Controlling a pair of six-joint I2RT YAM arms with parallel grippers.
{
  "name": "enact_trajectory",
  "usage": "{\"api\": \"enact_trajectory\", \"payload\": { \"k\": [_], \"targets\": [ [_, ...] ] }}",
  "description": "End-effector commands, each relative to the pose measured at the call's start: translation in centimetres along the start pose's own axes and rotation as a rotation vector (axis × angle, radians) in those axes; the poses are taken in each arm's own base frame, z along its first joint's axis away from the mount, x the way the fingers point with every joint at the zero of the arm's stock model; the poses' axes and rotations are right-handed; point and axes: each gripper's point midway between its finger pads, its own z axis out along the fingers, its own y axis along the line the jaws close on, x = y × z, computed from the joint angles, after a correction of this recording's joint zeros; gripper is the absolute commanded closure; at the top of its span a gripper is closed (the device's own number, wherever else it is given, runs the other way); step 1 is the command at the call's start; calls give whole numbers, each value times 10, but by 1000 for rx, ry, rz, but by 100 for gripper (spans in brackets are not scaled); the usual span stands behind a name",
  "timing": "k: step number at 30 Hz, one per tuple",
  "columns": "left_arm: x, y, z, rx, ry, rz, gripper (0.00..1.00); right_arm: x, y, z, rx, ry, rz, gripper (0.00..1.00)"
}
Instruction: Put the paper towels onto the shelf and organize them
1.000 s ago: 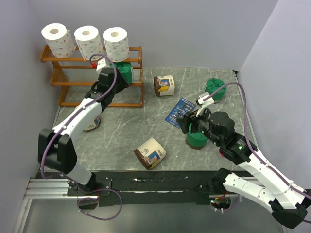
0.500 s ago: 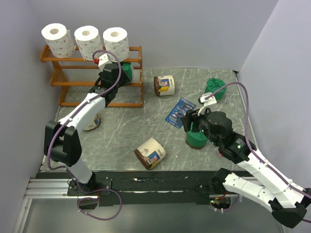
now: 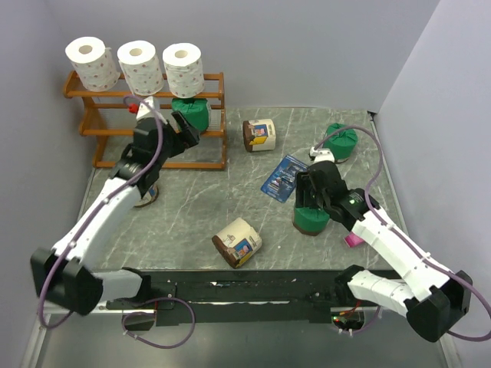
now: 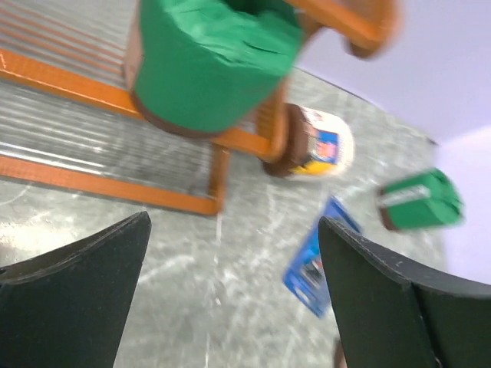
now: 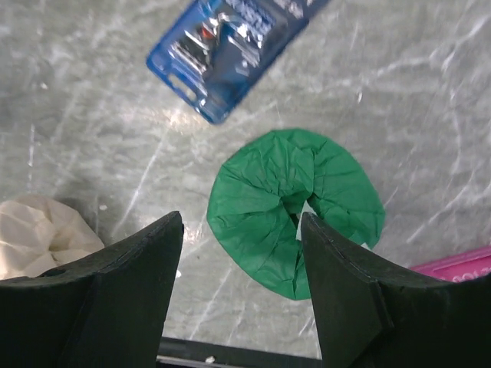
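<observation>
Shelf [image 3: 213, 77] at 10 o'clock: white rolls [image 3: 138, 65] on top, green roll [image 3: 189, 113] at the middle tier's right end; a bump could topple it. Left gripper [image 4: 234, 221]: jaws wide, empty. Right gripper [image 5: 242, 218]: jaws apart over second green roll [image 5: 295, 207], apparently not gripping.

Even, diffuse overhead light is seen throughout; shadows are soft. The left wrist view is motion-blurred, notably the green-wrapped paper-towel roll [image 4: 207, 65] and orange-brown wooden slatted shelf [image 4: 92, 180]. Faint sheen is seen on the grey marbled tabletop [image 5: 92, 92].
</observation>
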Motion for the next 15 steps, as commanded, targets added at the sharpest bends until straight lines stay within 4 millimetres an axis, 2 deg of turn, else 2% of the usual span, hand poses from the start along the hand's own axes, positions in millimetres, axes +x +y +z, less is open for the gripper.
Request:
{"api": "enact_trajectory", "payload": {
  "k": [1, 3, 4, 6, 7, 9, 10, 12, 13, 15],
  "targets": [
    [16, 3, -35, 52, 79, 62, 4, 0, 5, 2, -15, 34, 31, 30],
    [19, 8, -50, 53, 87, 81, 4, 1, 8, 5, -33, 43, 34, 31],
    [29, 18, -55, 33, 117, 108, 4, 4, 9, 9, -29, 59, 30, 31],
    [32, 26, -68, 22, 112, 124, 4, 10, 5, 12, -2, 85, 28, 31],
    [41, 37, -71, -2, 128, 141, 4, 13, 2, 15, 18, 99, 26, 31],
    [42, 48, -83, -26, 110, 153, 4, 22, -2, 19, 42, 124, 29, 31],
    [48, 63, -84, -68, 104, 170, 4, 25, -2, 23, 45, 135, 29, 31],
    [44, 73, -93, -94, 52, 174, 4, 33, -2, 28, 50, 158, 24, 31],
    [51, 85, -94, -130, 44, 172, 4, 38, -3, 33, 64, 176, 22, 31],
    [44, 84, -104, -108, -6, 157, 4, 42, -3, 38, 71, 195, 20, 31]
  ]
}}
